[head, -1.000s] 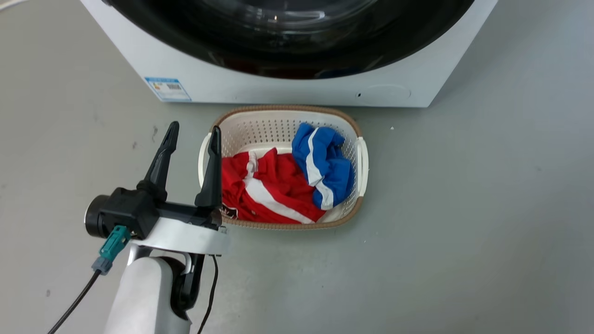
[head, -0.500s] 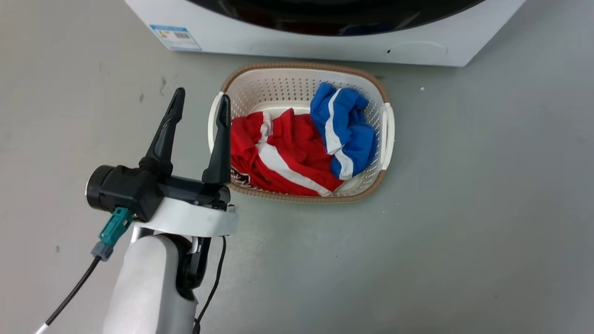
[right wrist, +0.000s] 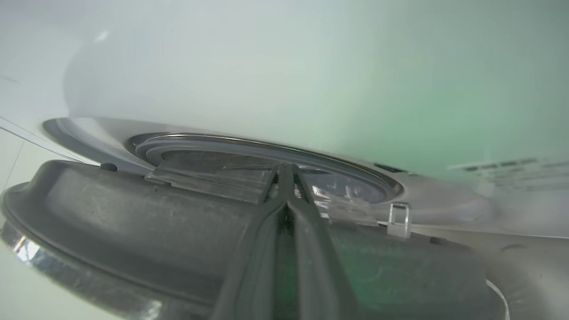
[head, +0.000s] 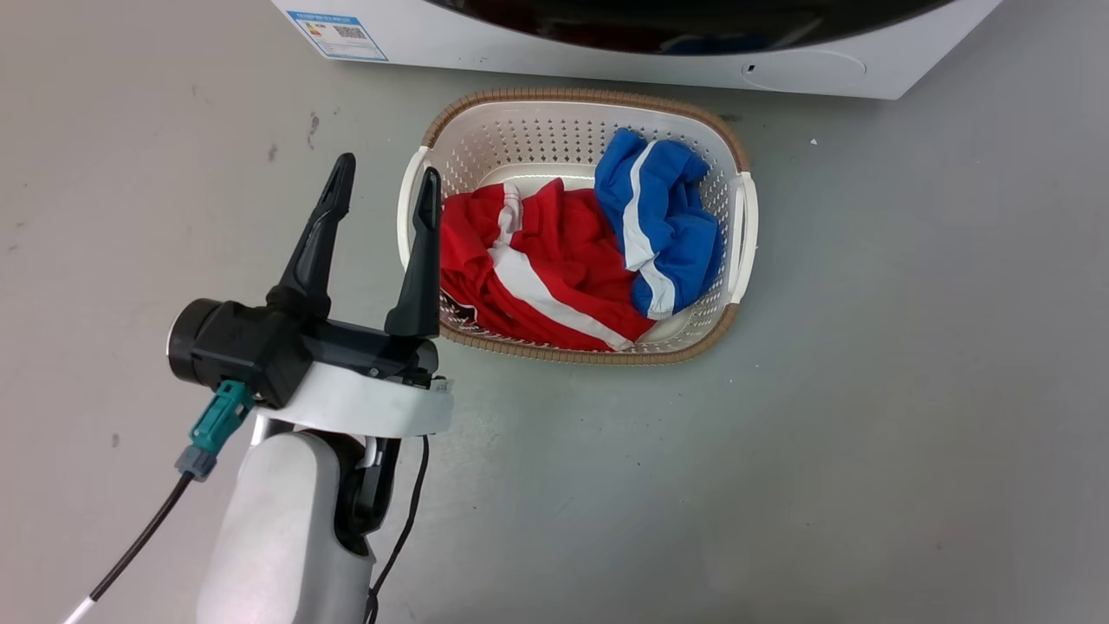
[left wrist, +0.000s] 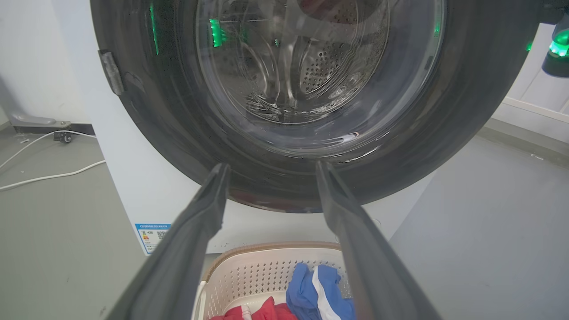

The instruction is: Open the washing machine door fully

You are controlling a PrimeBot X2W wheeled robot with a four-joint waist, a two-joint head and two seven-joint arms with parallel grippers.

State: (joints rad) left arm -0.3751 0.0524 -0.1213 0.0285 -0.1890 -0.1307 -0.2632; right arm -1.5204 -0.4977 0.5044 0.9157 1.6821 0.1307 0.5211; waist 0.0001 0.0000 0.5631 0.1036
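Washing machine door [left wrist: 466, 111] glossy black, bulging clear window; left gripper [left wrist: 272, 166] wide, empty; right gripper [right wrist: 284, 169] pinched together.

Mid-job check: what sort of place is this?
Probably a laundry area: a big white front-loading washing machine with a round glossy black door, and a white perforated laundry basket holding red and blue clothes.

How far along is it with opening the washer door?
Early stage. Done: the washing machine door looks cracked open, its inner rim and latch showing in the right wrist view. In hand: the right gripper, fingers shut, sits at that rim. To do: the door mostly covers the drum, so the full swing remains. The left gripper hangs open, idle.
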